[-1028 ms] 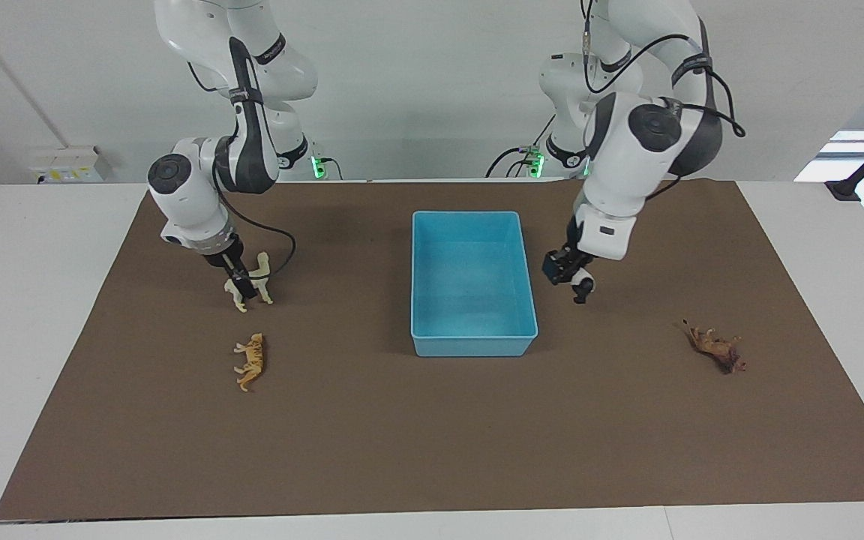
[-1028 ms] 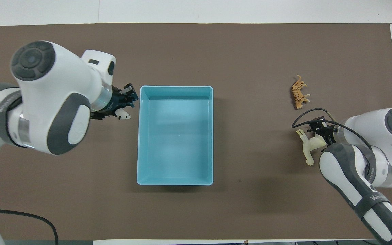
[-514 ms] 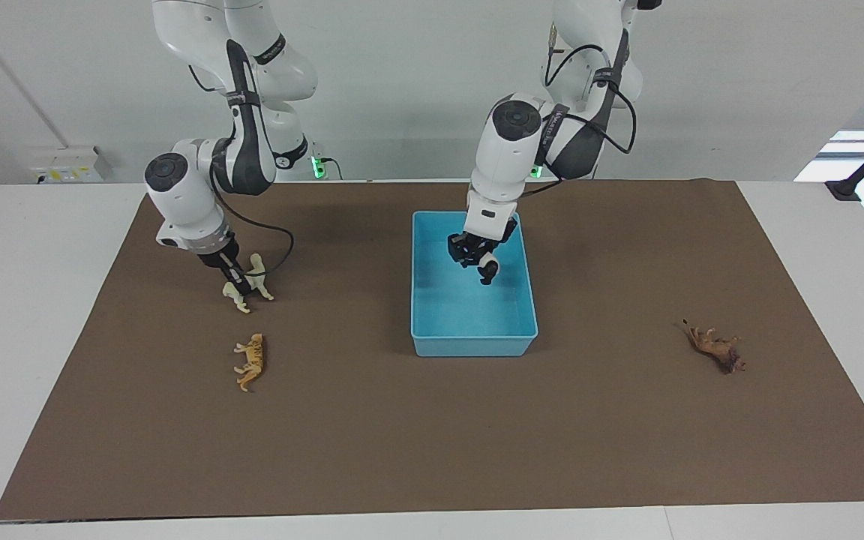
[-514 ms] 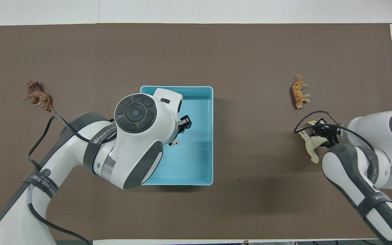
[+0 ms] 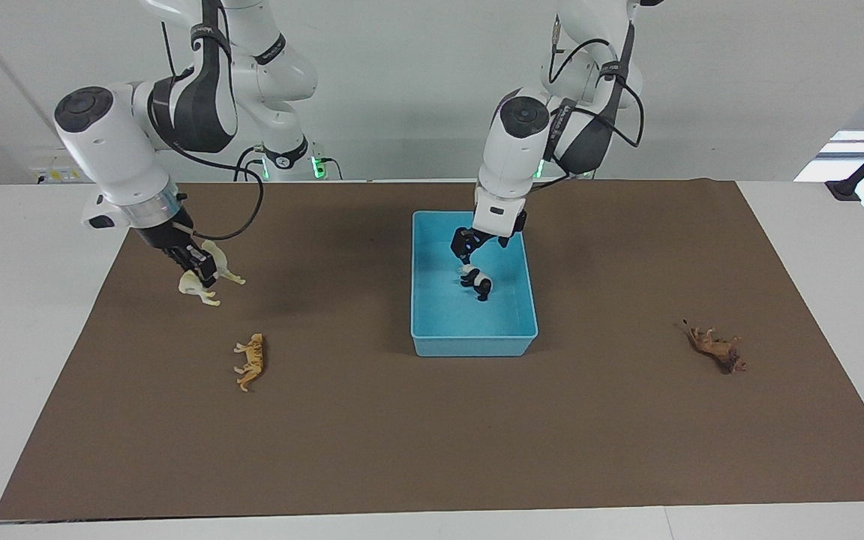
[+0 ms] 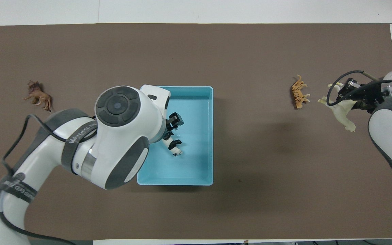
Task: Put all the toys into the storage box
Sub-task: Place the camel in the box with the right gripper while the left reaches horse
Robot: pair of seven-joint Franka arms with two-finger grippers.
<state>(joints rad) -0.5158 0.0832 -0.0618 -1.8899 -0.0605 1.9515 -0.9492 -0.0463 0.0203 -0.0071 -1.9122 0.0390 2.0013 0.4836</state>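
Note:
The light blue storage box (image 5: 473,346) stands mid-table; it also shows in the overhead view (image 6: 175,182). My left gripper (image 5: 465,253) hangs open over the box (image 6: 173,123). The black-and-white panda (image 5: 478,285) lies loose in the box just under it (image 6: 173,146). My right gripper (image 5: 198,264) is shut on the cream llama (image 5: 211,279) and holds it above the mat, toward the right arm's end (image 6: 340,110). The orange tiger (image 5: 250,361) lies on its side on the mat (image 6: 298,92). The brown lion (image 5: 717,350) lies toward the left arm's end (image 6: 38,96).
A brown mat (image 5: 432,435) covers most of the white table (image 5: 19,315). The left arm's wrist covers part of the box in the overhead view.
The left arm swung over the box with the panda and let it go into the box. The right gripper lifted the llama off the mat and carried it toward the right arm's end.

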